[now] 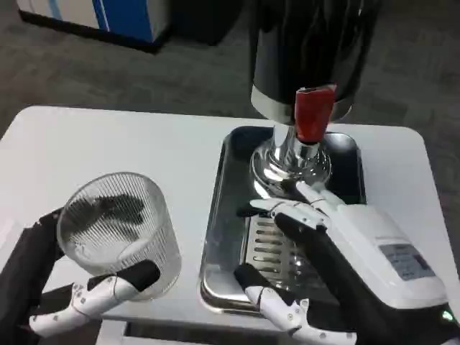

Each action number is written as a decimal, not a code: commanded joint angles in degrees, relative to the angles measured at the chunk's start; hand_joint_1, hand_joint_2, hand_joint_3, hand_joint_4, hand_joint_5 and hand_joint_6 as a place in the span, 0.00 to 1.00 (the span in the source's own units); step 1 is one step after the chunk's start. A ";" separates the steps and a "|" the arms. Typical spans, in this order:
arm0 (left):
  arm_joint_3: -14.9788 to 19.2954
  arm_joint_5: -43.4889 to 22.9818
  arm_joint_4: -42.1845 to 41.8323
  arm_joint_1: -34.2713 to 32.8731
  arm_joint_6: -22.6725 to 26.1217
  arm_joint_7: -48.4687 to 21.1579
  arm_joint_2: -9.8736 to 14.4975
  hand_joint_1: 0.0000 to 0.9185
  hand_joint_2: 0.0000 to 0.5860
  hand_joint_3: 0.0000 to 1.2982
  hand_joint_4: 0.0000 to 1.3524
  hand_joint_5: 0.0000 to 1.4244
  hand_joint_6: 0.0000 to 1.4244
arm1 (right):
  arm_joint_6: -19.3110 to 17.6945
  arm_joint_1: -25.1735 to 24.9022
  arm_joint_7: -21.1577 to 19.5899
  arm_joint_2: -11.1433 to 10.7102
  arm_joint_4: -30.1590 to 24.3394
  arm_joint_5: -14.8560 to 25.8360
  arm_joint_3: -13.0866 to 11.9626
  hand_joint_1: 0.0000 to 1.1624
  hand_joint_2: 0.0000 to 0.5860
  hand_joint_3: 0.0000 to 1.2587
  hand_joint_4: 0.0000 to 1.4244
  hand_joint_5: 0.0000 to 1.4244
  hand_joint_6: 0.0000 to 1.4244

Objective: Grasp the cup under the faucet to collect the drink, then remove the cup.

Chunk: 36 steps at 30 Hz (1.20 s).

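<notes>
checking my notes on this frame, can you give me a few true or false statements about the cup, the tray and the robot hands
1. The left robot hand holds the ribbed clear cup. True.
2. The cup stands on the metal tray under the faucet. False: it is off to the left of the tray, over the white table.
3. The right robot hand is over the tray's slotted grate, fingers apart, holding nothing. True.
4. The dispenser's tap handle is blue. False: it is red.
5. The cup is full of dark drink. False: it looks empty.
</notes>
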 commanded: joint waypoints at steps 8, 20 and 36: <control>-1.83 -0.90 -0.96 -0.32 0.72 -0.92 -0.06 0.53 0.21 0.39 0.34 0.37 0.25 | -2.41 2.95 0.85 -1.50 -2.93 2.33 -2.15 0.21 0.68 0.21 0.15 0.04 0.00; -2.17 -0.65 -1.89 0.01 1.12 -0.74 -0.13 0.52 0.20 0.39 0.34 0.37 0.25 | -2.56 4.66 0.13 -0.13 -3.09 3.14 -3.15 0.22 0.68 0.21 0.16 0.05 0.01; -5.35 -0.08 -0.98 -3.28 1.97 -1.56 0.03 0.52 0.20 0.39 0.34 0.37 0.25 | -1.48 6.51 -0.20 1.98 -3.32 3.62 -4.39 0.23 0.70 0.21 0.17 0.07 0.02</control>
